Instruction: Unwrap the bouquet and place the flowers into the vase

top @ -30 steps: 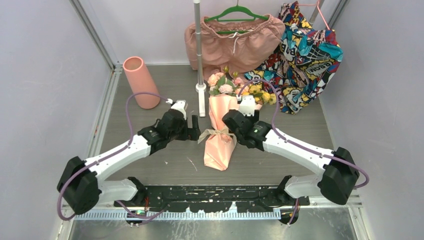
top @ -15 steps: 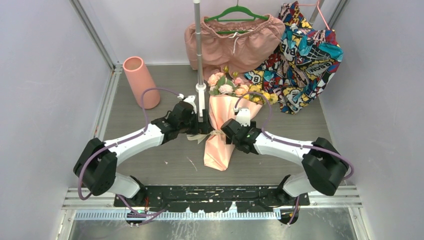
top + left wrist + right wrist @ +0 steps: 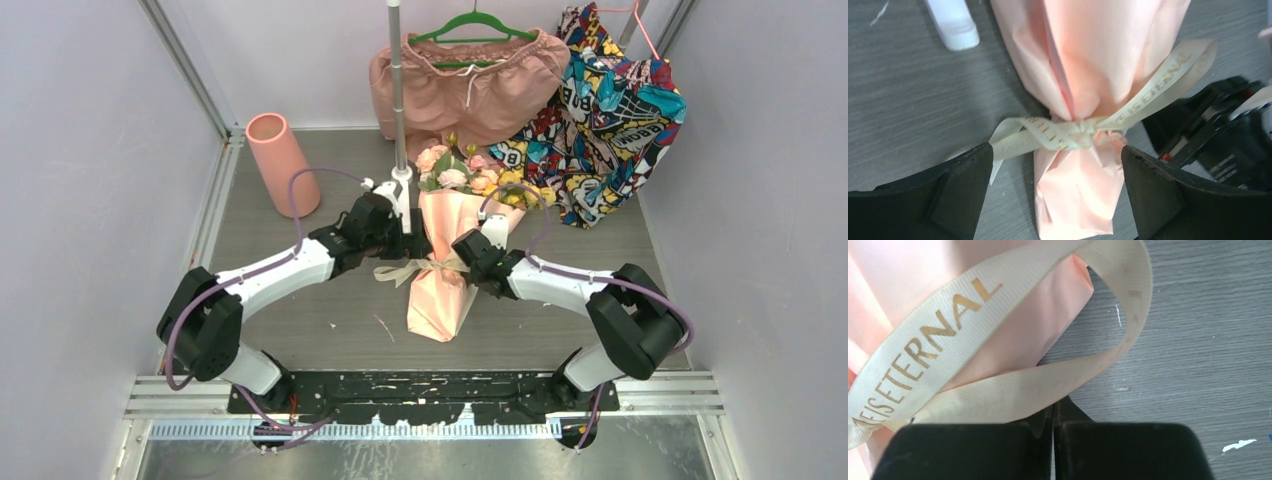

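Observation:
The bouquet (image 3: 440,275), a pale pink paper cone (image 3: 1098,65), lies mid-table with its flowers (image 3: 462,177) pointing away from the arm bases. A cream ribbon (image 3: 1063,136) is tied round the cone's narrow waist. My left gripper (image 3: 1056,152) is open, its fingers above the table at the cone's left edge, beside the waist, clear of the paper. From the cone's right side, my right gripper (image 3: 1054,412) is shut on the lower strand of the ribbon (image 3: 948,330) loop. The salmon-pink vase (image 3: 283,165) stands upright at the far left.
A thin metal pole (image 3: 397,90) on a white foot (image 3: 950,22) stands just left of the flowers. Pink shorts on a green hanger (image 3: 465,85) and a colourful printed garment (image 3: 610,110) hang at the back. Grey walls close both sides.
Both arms have moved in to the bouquet's tied waist. The left gripper now hovers at the cone's left edge, still open. The right gripper has shut on the ribbon loop.

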